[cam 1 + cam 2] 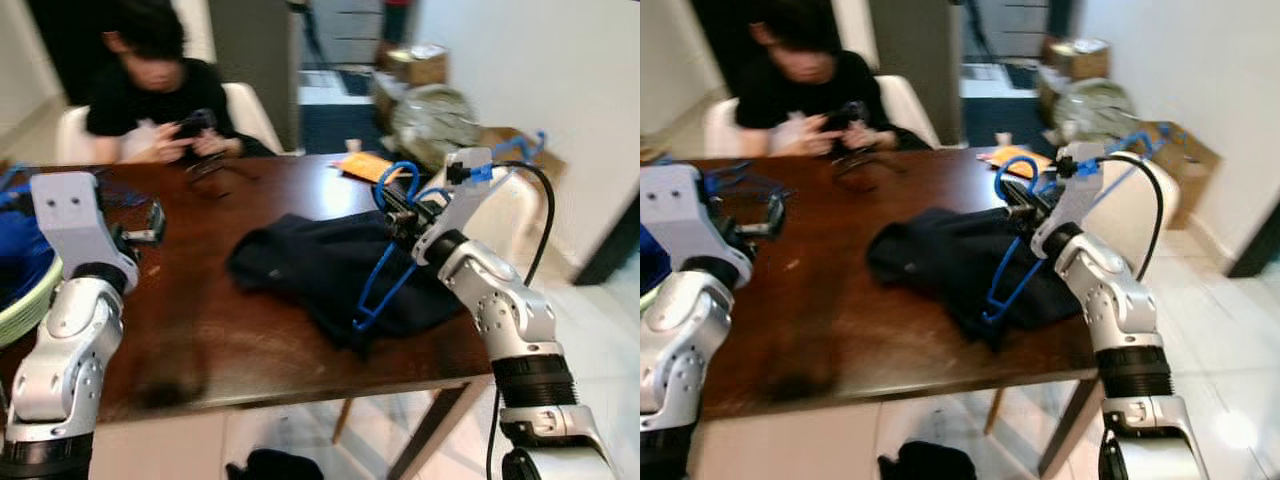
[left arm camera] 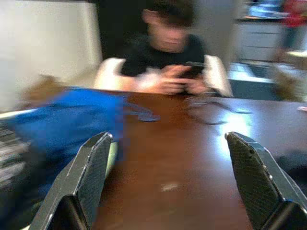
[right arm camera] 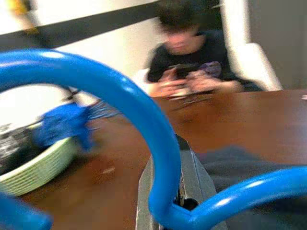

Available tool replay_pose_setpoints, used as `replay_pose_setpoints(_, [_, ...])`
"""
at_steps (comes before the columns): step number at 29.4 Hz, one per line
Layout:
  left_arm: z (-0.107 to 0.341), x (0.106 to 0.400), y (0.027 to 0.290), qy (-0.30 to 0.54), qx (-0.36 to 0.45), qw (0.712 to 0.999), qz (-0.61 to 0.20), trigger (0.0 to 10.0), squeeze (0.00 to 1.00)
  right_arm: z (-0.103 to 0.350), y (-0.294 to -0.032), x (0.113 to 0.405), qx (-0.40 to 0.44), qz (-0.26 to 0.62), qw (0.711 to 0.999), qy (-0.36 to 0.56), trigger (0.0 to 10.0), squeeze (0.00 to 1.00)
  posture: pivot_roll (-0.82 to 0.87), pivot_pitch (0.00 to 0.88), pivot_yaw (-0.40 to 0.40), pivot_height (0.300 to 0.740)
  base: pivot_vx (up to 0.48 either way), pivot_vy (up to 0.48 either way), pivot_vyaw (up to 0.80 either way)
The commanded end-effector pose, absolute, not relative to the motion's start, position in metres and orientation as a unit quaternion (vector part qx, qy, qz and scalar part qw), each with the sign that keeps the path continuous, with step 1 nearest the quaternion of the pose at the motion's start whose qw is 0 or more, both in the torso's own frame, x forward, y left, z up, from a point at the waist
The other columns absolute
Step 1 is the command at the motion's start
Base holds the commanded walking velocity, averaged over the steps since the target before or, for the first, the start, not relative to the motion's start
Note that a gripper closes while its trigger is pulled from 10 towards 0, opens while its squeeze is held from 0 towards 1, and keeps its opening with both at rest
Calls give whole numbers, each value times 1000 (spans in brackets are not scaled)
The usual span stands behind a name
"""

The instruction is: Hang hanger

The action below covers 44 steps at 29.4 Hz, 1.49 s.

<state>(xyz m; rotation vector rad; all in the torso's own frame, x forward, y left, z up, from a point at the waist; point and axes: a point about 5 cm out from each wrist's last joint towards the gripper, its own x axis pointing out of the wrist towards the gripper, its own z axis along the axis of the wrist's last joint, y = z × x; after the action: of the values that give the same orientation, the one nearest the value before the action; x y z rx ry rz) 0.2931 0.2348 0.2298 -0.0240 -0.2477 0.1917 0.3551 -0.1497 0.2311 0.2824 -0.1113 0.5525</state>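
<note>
One blue hanger (image 1: 385,272) (right tool (image 1: 398,212))

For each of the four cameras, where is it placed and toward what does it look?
Left eye, right eye: on the head, looking down at the table; both silver arms show.
Left wrist: along the left gripper, its fingers apart, toward the seated person.
Right wrist: along the right gripper, which holds the blue hanger.
All four share the table and the person.
</note>
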Motion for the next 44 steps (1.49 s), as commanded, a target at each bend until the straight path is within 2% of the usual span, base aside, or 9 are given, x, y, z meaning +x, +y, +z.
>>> replay_pose_setpoints(1, [233,293,239,-128,4,985,112,10000,0,232,-145,356,140,276,949,-60,10000,0,122,5,-35,735,-315,322,0])
replay_pose_setpoints(15, [227,301,238,-122,10,984,129,10000,0,228,-142,358,128,266,953,-61,10000,0,111,7,-26,735,-300,358,0])
replay_pose_setpoints(19, [211,302,237,-99,5,989,113,10000,0,225,-150,358,118,249,959,-59,10000,0,104,8,-20,735,0,0,0])
replay_pose_setpoints(20, [201,301,236,-83,-3,991,100,10000,0,223,-160,359,110,233,965,-58,10000,0,103,8,-19,735,0,0,0])
replay_pose_setpoints(28, [189,300,238,-65,-11,993,96,10000,0,219,-175,359,95,211,971,-55,10000,0,92,14,-13,735,0,0,0])
replay_pose_setpoints(31, [178,297,243,-49,-33,993,100,10000,0,208,-196,355,65,180,981,-37,10000,0,86,17,-14,735,400,0,0])
replay_pose_setpoints(44, [178,298,245,-56,-43,993,99,10000,0,192,-207,350,34,168,985,-16,10000,0,80,23,-10,735,415,0,0])
